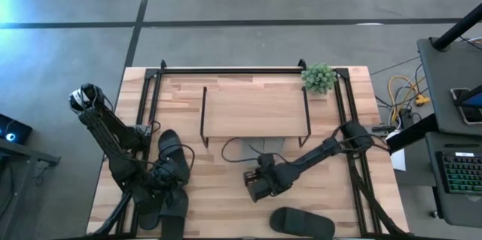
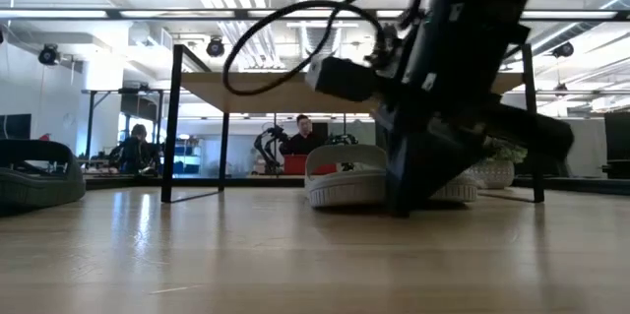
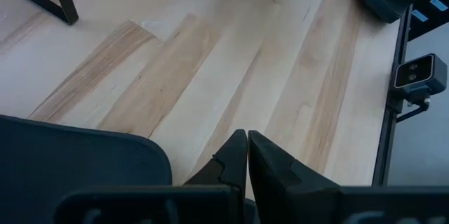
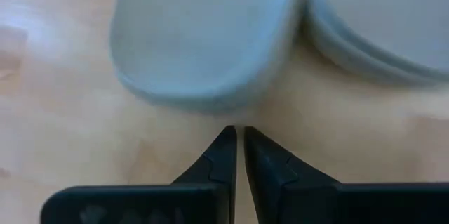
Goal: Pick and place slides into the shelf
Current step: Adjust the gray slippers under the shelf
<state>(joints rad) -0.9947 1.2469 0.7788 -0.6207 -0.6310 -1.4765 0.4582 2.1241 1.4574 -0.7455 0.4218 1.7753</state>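
Observation:
The shelf (image 1: 256, 110) stands at the table's middle back on thin black legs. Two light grey slides (image 2: 345, 182) (image 2: 463, 188) lie side by side on the table under it, soles down. My right gripper (image 4: 237, 138) is shut and low over the table, its tips just short of the near end of one grey slide (image 4: 203, 48); it also shows in the high view (image 1: 254, 183). My left gripper (image 3: 246, 147) is shut and empty above bare table at the front left, among black slides (image 1: 173, 157) (image 1: 169, 210). Another black slide (image 1: 301, 223) lies at the front edge.
A small potted plant (image 1: 319, 78) stands at the shelf's far right corner. A black metal frame (image 1: 226, 68) runs round the tabletop. A small camera (image 3: 419, 75) sits at the table's edge. A black slide's rounded end lies close beside my left fingers.

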